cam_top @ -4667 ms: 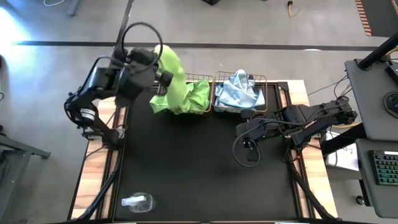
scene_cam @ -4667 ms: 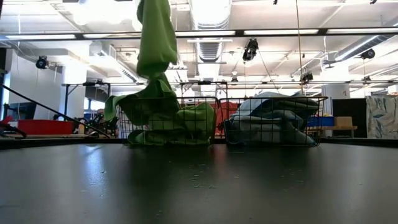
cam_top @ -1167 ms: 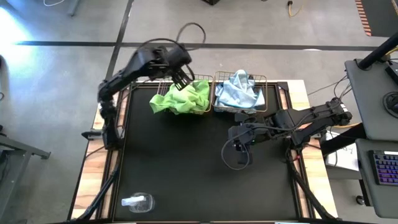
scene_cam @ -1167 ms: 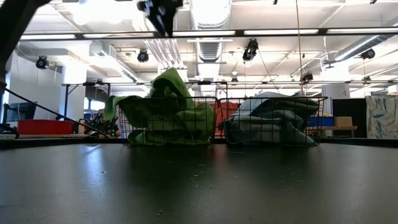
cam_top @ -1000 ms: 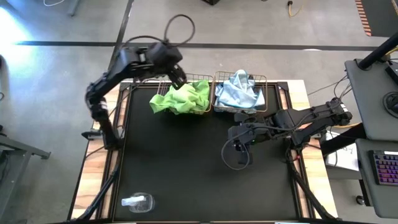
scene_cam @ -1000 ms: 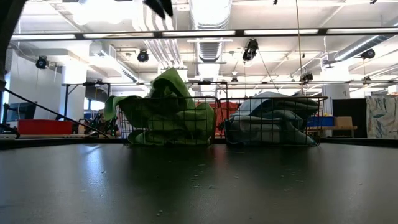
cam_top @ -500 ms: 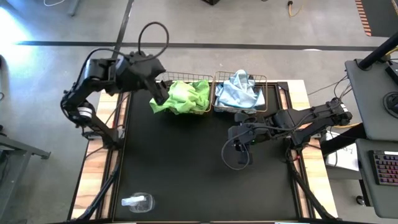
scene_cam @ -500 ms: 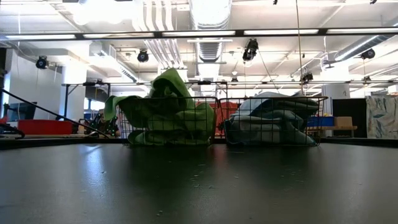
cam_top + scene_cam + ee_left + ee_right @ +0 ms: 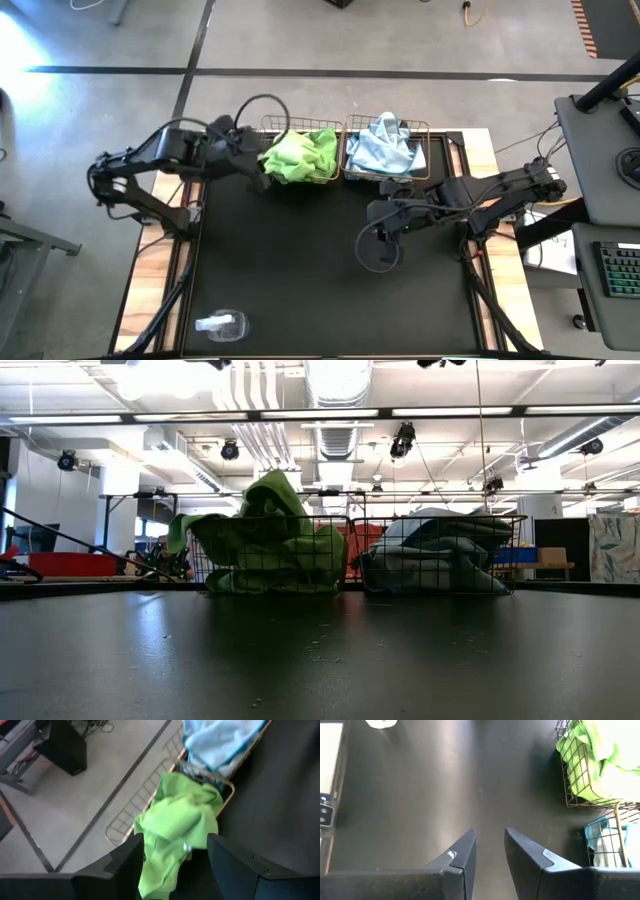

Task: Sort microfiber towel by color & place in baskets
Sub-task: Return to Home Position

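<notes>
High view showing two baskets standing side by side, touching, at twelve o'clock on the black mat (image 9: 330,280). Seeing the green towels (image 9: 300,155) bunching into one heap inside the left basket (image 9: 292,123), with a fold hanging out over the nine o'clock rim. Seeing the blue towels (image 9: 383,150) crumpling together inside the right basket (image 9: 427,150), filling it from rim to rim. Finding the left gripper (image 9: 262,178) hovering just beside the left basket's eight o'clock corner, spreading half open and gripping nothing, as the left wrist view is making plain, with the green heap lying straight ahead of it. Finding the right gripper (image 9: 376,218) hanging over bare mat near six o'clock of the right basket, parting only narrowly and carrying nothing, pointing across the mat toward eight o'clock. Noting a clear bottle (image 9: 220,323) lying on its side at seven o'clock on the mat, well apart from both baskets and both arms. Low view showing both heaps rising above the wire rims, the green one peaking higher than the blue.
</notes>
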Controlling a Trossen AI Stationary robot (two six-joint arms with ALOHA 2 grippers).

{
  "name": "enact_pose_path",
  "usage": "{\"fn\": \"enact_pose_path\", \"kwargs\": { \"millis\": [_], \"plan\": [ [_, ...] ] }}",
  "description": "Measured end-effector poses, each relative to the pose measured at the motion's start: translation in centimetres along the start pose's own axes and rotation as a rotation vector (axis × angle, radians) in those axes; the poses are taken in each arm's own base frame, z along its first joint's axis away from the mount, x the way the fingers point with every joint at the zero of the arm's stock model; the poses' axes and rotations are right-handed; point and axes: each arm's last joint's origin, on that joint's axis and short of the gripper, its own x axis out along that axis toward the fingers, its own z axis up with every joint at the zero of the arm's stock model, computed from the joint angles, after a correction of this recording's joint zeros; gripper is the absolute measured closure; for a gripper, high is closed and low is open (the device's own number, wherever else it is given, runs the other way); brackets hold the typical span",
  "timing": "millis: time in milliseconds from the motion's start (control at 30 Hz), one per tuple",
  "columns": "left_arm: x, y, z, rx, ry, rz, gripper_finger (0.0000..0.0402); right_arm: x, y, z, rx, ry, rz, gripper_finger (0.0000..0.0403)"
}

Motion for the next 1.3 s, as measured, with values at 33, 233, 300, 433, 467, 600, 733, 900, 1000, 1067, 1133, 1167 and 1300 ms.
{"fn": "enact_pose_path", "kwargs": {
  "millis": [33, 233, 300, 433, 467, 600, 733, 900, 1000, 1067, 1133, 1167, 1300],
  "plan": [
    [0.2, 0.0, -0.8, -0.003, 0.002, 0.0, 0.0201, 0.2, 0.0, -0.1, -0.008, 0.007, -0.001, 0.0307],
    [1.1, 0.0, -5.6, -0.066, -0.062, -0.044, 0.0201, 1.4, 0.0, -1.2, -0.022, 0.054, -0.012, 0.0307],
    [1.0, 0.1, -7.2, -0.095, -0.099, -0.082, 0.0201, 1.6, 0.0, -1.5, -0.024, 0.058, -0.013, 0.0307],
    [1.2, -0.1, -10.3, -0.134, -0.157, -0.154, 0.0201, 1.8, -0.2, -2.1, -0.02, 0.028, -0.006, 0.0307],
    [1.2, -0.2, -11.1, -0.142, -0.169, -0.171, 0.0201, 1.7, -0.3, -2.4, -0.017, 0.016, -0.003, 0.0307],
    [1.7, -0.8, -13.7, -0.162, -0.228, -0.235, 0.0201, 1.6, -0.6, -3.6, 0.0, -0.068, 0.018, 0.0307],
    [2.3, -1.4, -15.3, -0.185, -0.297, -0.293, 0.0201, 1.8, -1.0, -5.4, 0.02, -0.169, 0.045, 0.0307],
    [3.3, -2.8, -17.0, -0.154, -0.387, -0.354, 0.0201, 3.2, -1.3, -8.5, 0.041, -0.287, 0.126, 0.0307],
    [4.2, -4.0, -18.2, -0.095, -0.43, -0.38, 0.0201, 4.3, -1.5, -10.4, 0.063, -0.332, 0.171, 0.0307],
    [4.9, -4.8, -19.1, -0.056, -0.448, -0.396, 0.0201, 4.9, -1.7, -11.6, 0.083, -0.352, 0.189, 0.0307],
    [5.5, -5.5, -20.0, -0.033, -0.461, -0.41, 0.0201, 5.3, -1.8, -12.6, 0.099, -0.366, 0.199, 0.0307],
    [5.8, -5.8, -20.3, -0.032, -0.466, -0.417, 0.0201, 5.5, -1.9, -13.1, 0.106, -0.371, 0.204, 0.0307],
    [6.8, -6.7, -21.9, -0.01, -0.47, -0.436, 0.0201, 5.8, -2.2, -14.4, 0.13, -0.402, 0.217, 0.0307]
  ]
}}
